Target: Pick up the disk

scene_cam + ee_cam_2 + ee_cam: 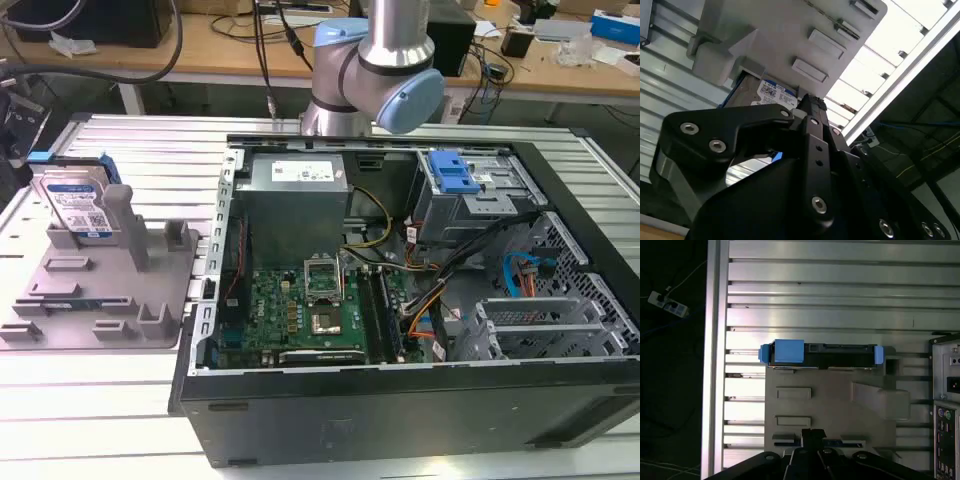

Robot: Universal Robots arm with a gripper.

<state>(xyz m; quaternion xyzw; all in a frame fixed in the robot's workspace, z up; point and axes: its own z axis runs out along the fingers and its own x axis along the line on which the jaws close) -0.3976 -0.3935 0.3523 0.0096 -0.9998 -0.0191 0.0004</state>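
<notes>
Approach step: the gripper (813,434), its opening impossible to tell, hangs over the holder tray (830,405), needing alignment with the upright disk (822,354).

The tabletop (100,400) is shiny silver metal with long grooves. Behind it stands a long wooden desk (230,50) with black cables (262,45) on it. In the first wrist view the floor (670,400) is dark, and a white power strip (667,304) lies there.
</notes>
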